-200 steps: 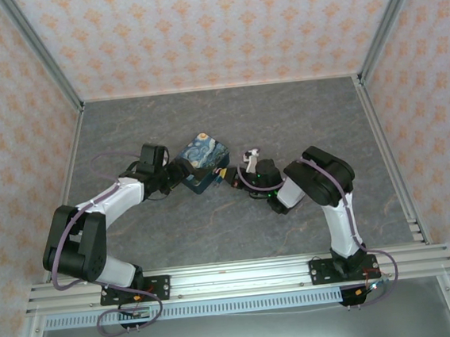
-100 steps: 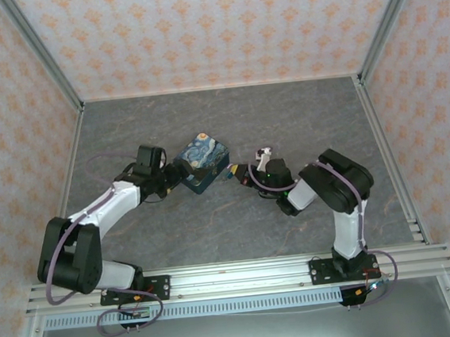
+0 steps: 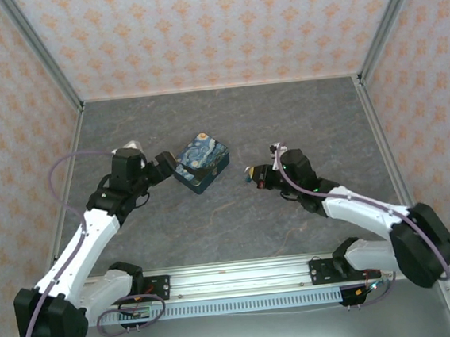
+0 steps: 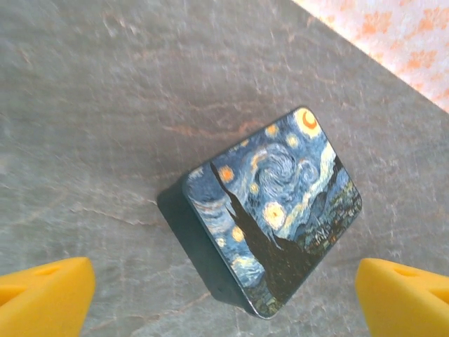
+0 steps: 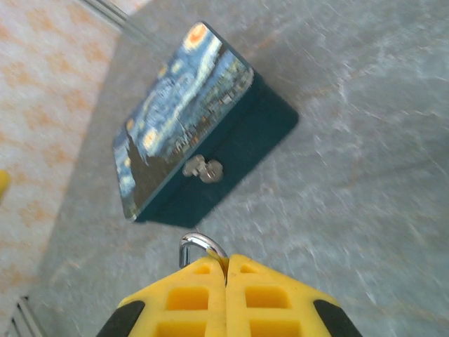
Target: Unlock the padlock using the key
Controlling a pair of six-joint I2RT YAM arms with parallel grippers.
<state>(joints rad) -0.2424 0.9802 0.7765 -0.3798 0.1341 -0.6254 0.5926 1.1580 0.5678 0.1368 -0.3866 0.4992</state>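
The right tool [image 5: 226, 272] is clenching a tiny padlock [image 5: 201, 245], its silvery metal shackle poking out, near the rectangular night-sky painted box [image 5: 179, 119], while the released left tool [image 3: 161, 167] is hovering beside it; the padlock is looking light, rigid and slippery, best pinched across its body.

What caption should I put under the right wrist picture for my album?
Right gripper clamped on the little padlock, painted night-sky box just ahead.

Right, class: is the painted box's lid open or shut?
Shut. The painted box has its lid lying flush on the body, with no gap at the metal clasp.
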